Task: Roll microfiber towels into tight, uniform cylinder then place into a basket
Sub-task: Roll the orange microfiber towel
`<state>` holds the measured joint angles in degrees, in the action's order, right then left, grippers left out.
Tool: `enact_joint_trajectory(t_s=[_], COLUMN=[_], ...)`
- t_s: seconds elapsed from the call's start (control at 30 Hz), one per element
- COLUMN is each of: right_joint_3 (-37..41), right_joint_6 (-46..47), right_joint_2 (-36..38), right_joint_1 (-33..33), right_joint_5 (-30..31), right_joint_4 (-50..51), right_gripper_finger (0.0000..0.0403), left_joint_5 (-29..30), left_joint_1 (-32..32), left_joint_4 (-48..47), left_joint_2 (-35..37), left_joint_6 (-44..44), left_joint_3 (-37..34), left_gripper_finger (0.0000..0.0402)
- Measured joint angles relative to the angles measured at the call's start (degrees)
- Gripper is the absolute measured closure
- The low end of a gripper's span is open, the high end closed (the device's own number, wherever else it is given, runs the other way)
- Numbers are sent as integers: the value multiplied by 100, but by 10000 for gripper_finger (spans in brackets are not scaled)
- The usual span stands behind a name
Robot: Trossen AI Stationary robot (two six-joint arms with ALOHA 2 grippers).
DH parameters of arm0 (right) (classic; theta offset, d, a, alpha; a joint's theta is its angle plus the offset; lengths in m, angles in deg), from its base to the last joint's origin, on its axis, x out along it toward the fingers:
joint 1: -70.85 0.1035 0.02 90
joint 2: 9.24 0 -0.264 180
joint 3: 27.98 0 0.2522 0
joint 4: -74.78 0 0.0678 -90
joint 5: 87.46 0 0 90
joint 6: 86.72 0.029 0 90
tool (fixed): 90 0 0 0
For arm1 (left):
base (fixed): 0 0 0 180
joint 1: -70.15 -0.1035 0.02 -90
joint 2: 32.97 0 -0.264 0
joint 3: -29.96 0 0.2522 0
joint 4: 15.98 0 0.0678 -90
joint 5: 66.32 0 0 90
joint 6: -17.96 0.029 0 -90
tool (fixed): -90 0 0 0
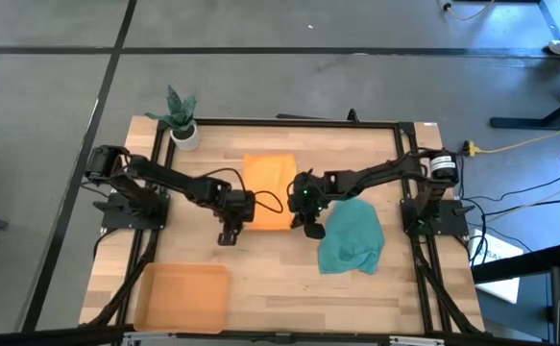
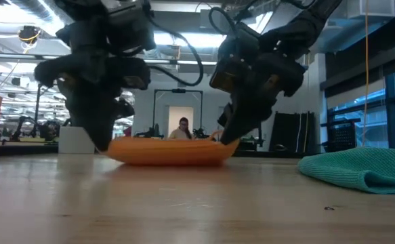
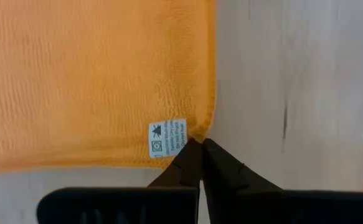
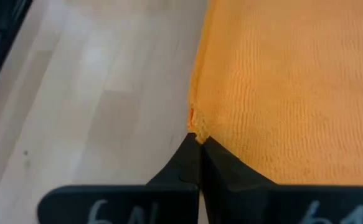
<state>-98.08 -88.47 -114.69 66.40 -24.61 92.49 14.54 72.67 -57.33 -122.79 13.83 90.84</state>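
Your wooden bench (image 1: 280, 274) carries the orange towel (image 1: 268, 187) flat at its middle, the teal towel (image 1: 351, 240) crumpled to its right, and the basket (image 1: 182, 296) waiting at the near left corner. The left gripper (image 3: 198, 144) has its jaws clenched on one near corner of the orange towel, beside the label (image 3: 167, 137); the right gripper (image 4: 198, 140) pinches the other near corner. You look set to begin the roll: next, lift both corners evenly and fold them forward together, keeping the edge straight.

We see a lab: a light wooden desk (image 1: 260, 259) on grey concrete floor (image 1: 260, 86), ceiling strip lights (image 2: 48, 13), a seated person (image 2: 183, 129).
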Motion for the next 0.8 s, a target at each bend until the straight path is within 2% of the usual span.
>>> enact_joint_trajectory(t_s=[0.13, 0.3, 0.5, 0.67, 0.8], right_joint_3=[2, 5, 7, 7, 7], right_joint_6=[274, 977, 1373, 1618, 1717], right_joint_2=[65, 98, 98, 98, 98], right_joint_1=[-108, -371, -638, -806, -927], right_joint_5=[-116, -289, -350, -284, -78], right_joint_4=[88, 140, 122, 109, 107], right_gripper_finger=[403, 402, 402, 402, 402], left_joint_5=[-308, -363, 316, 396, 685], left_joint_1=[-133, -305, -498, -636, -689], left_joint_4=[-67, -162, -760, -973, -944], left_joint_2=[0, 4, 11, 17, 19], left_joint_6=[-433, -896, -1502, -1838, -1973], left_joint_3=[103, 280, 515, 587, 587], left_gripper_finger=[401, 401, 401, 401, 401])
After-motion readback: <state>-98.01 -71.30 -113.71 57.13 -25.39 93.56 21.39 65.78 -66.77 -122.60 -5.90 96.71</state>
